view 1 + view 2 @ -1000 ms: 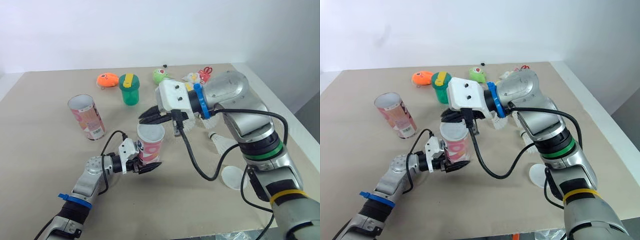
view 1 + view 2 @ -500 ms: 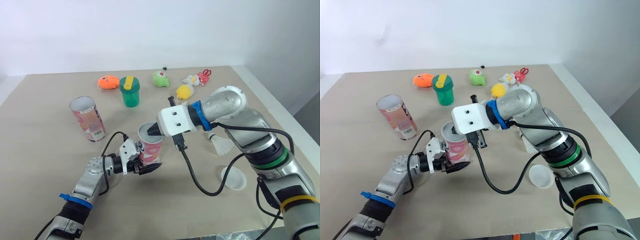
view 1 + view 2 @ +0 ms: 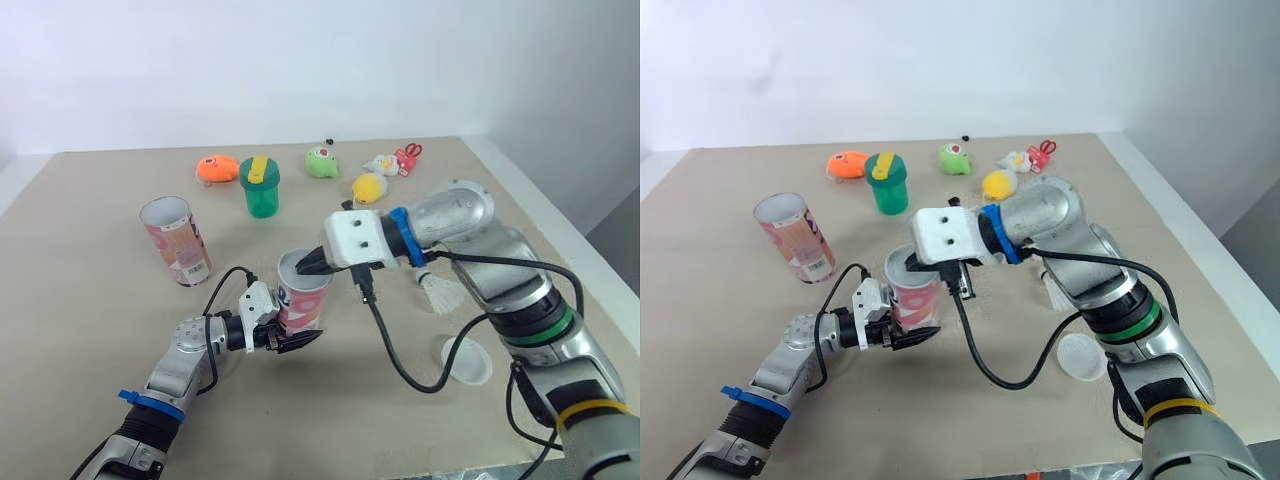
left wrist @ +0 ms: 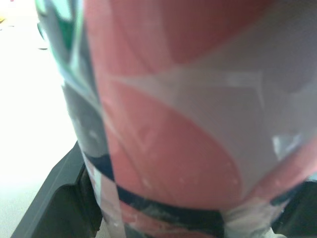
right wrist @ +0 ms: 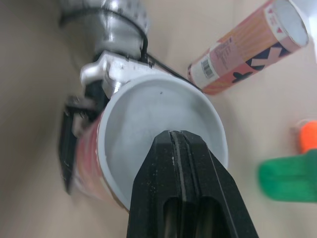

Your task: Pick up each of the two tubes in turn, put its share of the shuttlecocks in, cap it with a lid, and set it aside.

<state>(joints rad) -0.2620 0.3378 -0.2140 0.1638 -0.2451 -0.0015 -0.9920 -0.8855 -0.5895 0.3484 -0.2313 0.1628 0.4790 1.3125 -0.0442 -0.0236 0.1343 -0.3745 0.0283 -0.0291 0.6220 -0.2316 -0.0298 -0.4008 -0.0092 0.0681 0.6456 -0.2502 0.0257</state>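
A pink-and-white tube stands upright near the table's middle with a pale lid on its mouth; my left gripper is shut on its lower part, and the tube's wall looms close in the left wrist view. My right gripper is shut, its tips at the rim of the mouth; in the right wrist view the pressed-together fingers point at the pale lid on the tube. The second tube stands at the left. A shuttlecock lies under my right forearm. A white lid lies at the right front.
At the back of the table are a green cup with a yellow lid, an orange toy, a green frog toy, a yellow toy and a white-and-red toy. The table's right edge runs near my right arm.
My right gripper came down from above the held tube to its mouth, and its fingers went from nearly shut to shut. The left gripper kept its hold on the tube.
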